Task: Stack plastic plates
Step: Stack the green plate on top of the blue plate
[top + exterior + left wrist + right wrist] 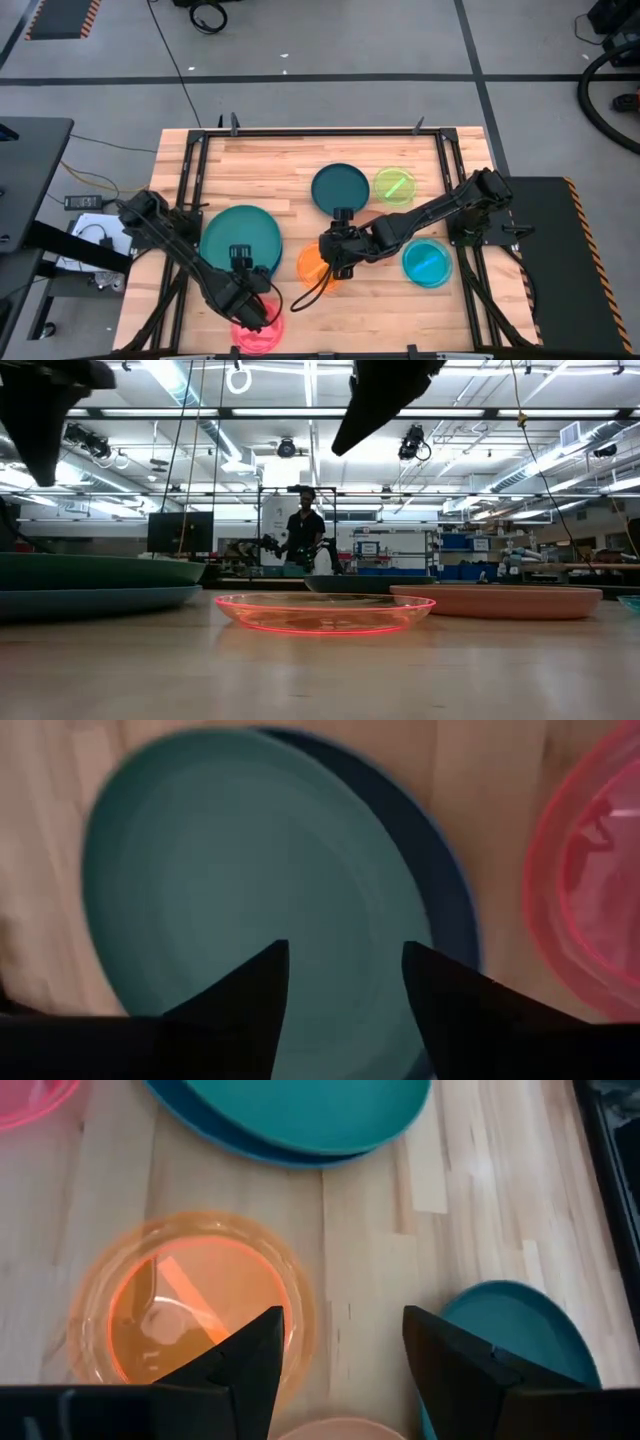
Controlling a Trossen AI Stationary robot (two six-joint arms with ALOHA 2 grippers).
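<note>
The large teal plate (240,238) is sitting on the blue plate (440,870) at the desk's (300,160) left. The left gripper (345,980) is hovering above them, fingers apart and empty. The right gripper (340,1360), jaws also apart, is hanging beside the orange plate (190,1305). I'd say it should be coming low at the rim, since that thin plate will slide. The pink plate (257,332) is partly hidden under the left arm; the tan plate (495,600) is mostly covered from above.
</note>
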